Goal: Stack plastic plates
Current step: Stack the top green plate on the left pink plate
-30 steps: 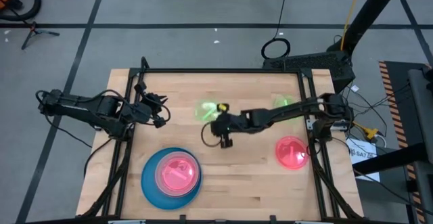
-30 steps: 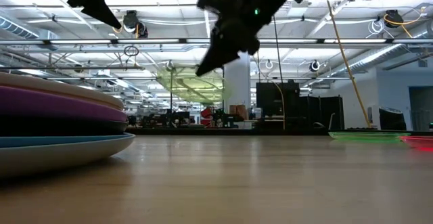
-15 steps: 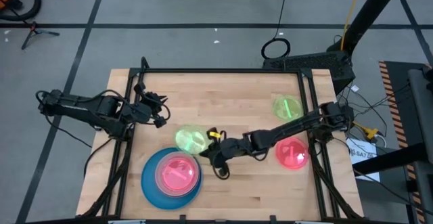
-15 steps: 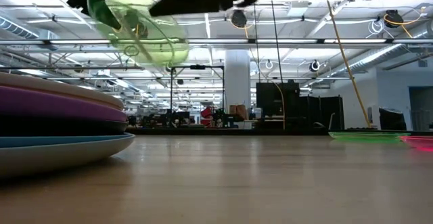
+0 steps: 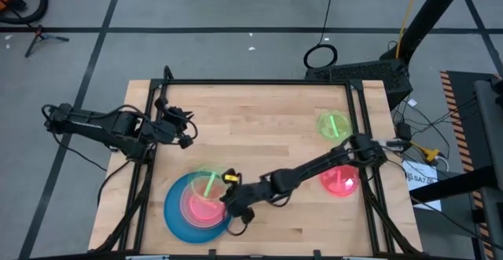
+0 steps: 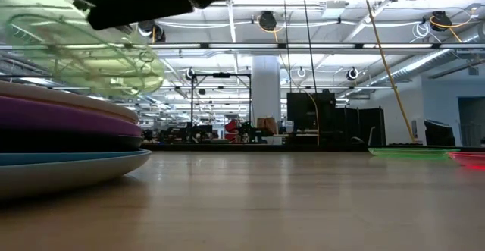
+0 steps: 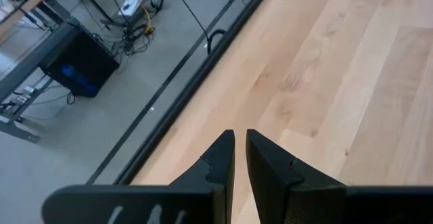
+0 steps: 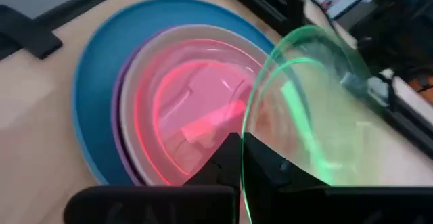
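Note:
A stack sits at the table's near left: a large blue plate (image 5: 174, 217) at the bottom, purple and whitish rims (image 8: 125, 82) above it, and a translucent pink plate (image 5: 203, 206) on top. My right gripper (image 5: 226, 199) is shut on a neon green plate (image 5: 206, 183) that hovers over this stack. The low view shows the green plate (image 6: 83, 54) just above the stack (image 6: 68, 137). Another green plate (image 5: 333, 124) and a pink plate (image 5: 339, 180) lie flat near the right edge. My left gripper (image 7: 240, 149) waits slightly open near the left edge (image 5: 187, 134). My right gripper pinches the green plate's rim (image 8: 245, 158) between its two fingers (image 8: 260, 158), coming from the table's right. The plate is lifted clear, tilted a little, and reaches out from the fingers over the pink plate on the stack.
Bare wood fills the table's middle (image 5: 259, 134) and far side. A black frame rail (image 5: 153, 158) runs along the left edge and another (image 5: 363, 181) along the right edge, close to the two loose plates.
My right gripper has carried the green plate from the table's middle toward the near left edge, stopping over the stack. On the way the plate tipped from a steep slant to nearly flat. The gripper stayed shut on the rim.

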